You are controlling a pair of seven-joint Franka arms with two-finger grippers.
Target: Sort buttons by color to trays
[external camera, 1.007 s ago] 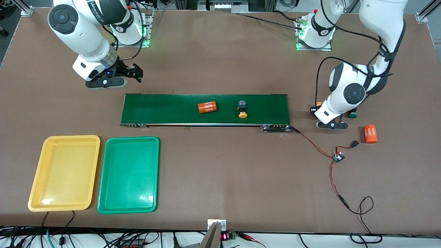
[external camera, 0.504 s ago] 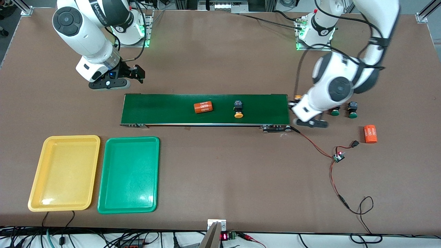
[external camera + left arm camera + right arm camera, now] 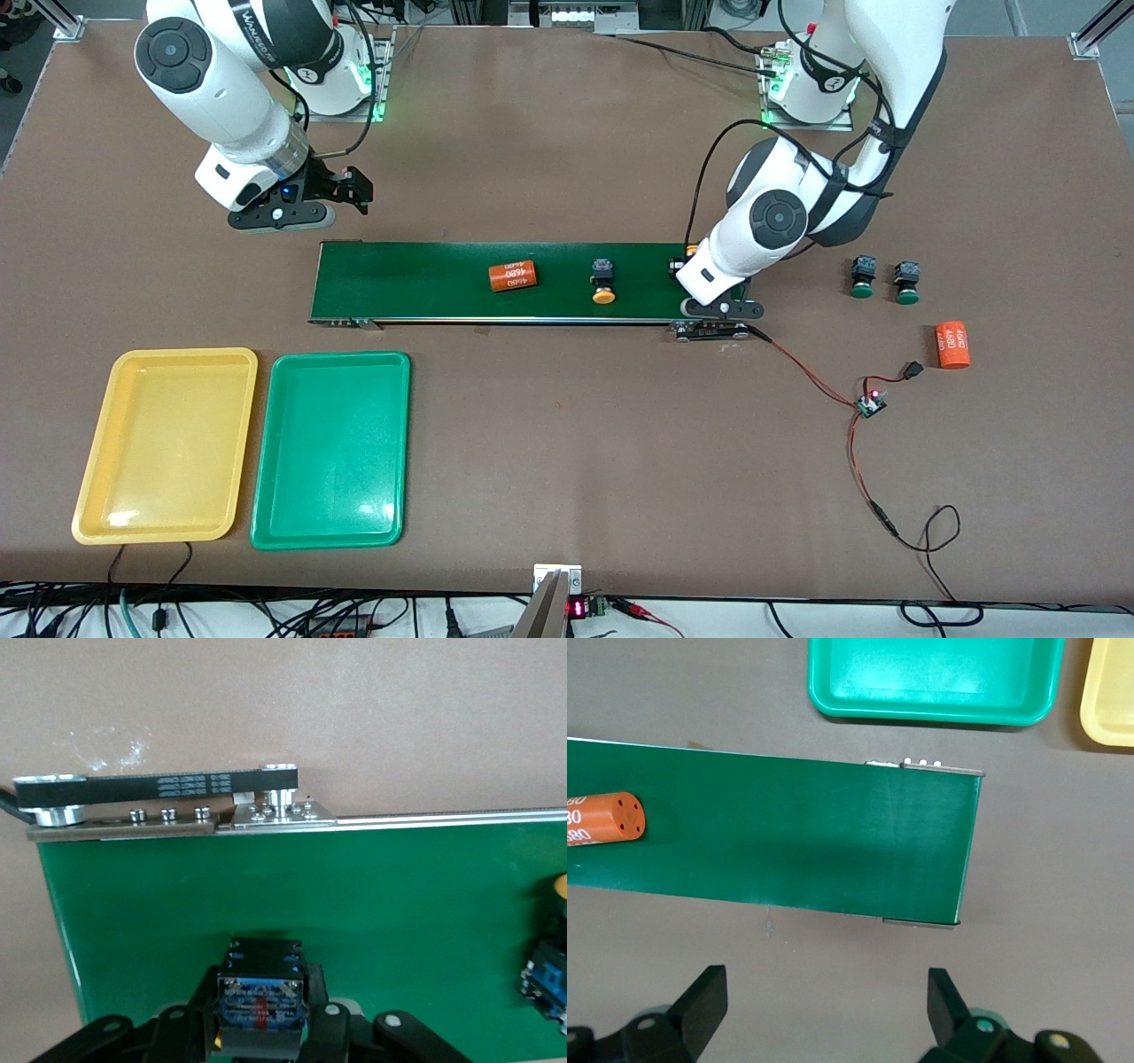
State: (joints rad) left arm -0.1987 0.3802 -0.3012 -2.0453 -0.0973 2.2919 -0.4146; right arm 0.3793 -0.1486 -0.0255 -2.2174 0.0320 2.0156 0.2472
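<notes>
Both arms showing glossy white shells w/ dark grey round joint caps and black bands. Right arm [image 3: 221, 80] carrying black band w/ white lettering; blue light glowing nr wrist. Left arm [image 3: 780, 217] wearing black cable strapped along its links. Bases glowing green. Black gripper fingers [image 3: 704, 1001], silver screws showing.

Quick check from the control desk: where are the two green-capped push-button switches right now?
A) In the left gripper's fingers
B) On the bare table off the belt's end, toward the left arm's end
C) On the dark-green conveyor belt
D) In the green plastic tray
B: the two green-capped push-button switches stand side by side on the brown table, clear of the dark-green conveyor belt, and the green plastic tray holds nothing.
</notes>
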